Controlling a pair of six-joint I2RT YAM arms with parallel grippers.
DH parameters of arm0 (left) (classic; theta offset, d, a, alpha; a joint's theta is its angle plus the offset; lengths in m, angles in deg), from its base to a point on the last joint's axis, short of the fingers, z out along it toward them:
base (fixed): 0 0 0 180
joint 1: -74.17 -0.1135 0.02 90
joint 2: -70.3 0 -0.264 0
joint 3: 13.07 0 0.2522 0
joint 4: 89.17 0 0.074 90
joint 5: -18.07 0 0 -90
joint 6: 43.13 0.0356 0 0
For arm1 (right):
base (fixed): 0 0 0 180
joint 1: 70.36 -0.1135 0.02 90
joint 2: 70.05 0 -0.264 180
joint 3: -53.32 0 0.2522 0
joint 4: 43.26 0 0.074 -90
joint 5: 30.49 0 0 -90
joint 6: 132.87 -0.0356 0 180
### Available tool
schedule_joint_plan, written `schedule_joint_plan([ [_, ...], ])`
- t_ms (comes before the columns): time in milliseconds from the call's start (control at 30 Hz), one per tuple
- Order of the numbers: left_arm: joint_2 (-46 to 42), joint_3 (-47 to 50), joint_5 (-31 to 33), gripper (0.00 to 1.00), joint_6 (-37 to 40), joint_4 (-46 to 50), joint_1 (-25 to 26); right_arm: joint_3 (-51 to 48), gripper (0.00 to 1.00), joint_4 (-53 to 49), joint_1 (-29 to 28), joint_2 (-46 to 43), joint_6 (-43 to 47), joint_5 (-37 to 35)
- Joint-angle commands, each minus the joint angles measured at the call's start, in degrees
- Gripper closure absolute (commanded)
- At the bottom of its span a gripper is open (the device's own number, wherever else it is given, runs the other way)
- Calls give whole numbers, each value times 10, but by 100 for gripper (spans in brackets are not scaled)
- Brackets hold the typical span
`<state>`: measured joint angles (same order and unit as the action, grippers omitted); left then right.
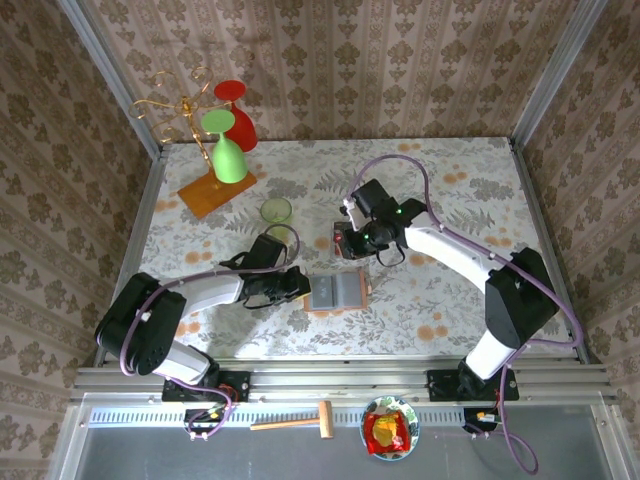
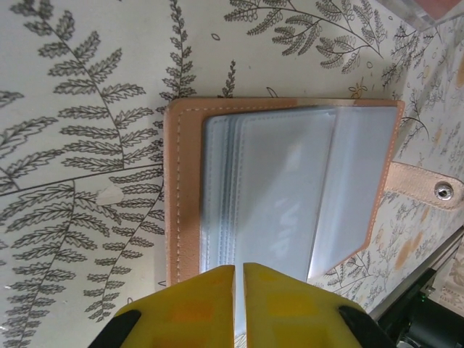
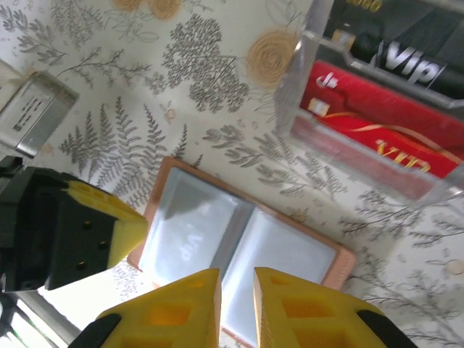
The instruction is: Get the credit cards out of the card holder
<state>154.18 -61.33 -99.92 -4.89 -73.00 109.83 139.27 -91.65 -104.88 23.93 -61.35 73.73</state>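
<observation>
**A:** Where's the card holder?

**B:** It's lying open and flat on the table between the two arms, grey-blue pockets up. A pale card marked "Vip" shows through one pocket, so I'd say at least one is left to pull.

**A:** And the grippers?

**B:** The left gripper sits at the holder's left edge, fingers all but closed. I can't tell whether it pinches the leather or only presses on it. The right gripper hovers above the holder, fingers nearly together with nothing between them.

**A:** How would you do the pull?

**B:** Let the left one pin the holder so it can't slide or fold. The right should part a little, come down at the pocket's mouth and nip only the card's edge. Then it should draw along the pocket, not upward, because the thin sleeves could drag along.

**A:** What's in the clear box?

**B:** It stands just beyond the holder, with a red card and a black card inside.
</observation>
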Motion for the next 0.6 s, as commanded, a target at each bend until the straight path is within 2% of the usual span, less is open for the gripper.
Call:
schedule_joint_plan([
  [0, -5, 8, 10, 88, -6, 12, 4, -22, 80, 43, -11, -25, -69, 20],
  [333, 32, 0, 10, 88, 7, 3, 2, -58, 81, 69, -21, -41, -115, 17],
  [567, 42, -2, 7, 88, 9, -5, -2, -101, 83, 105, -24, -49, -185, 43],
])
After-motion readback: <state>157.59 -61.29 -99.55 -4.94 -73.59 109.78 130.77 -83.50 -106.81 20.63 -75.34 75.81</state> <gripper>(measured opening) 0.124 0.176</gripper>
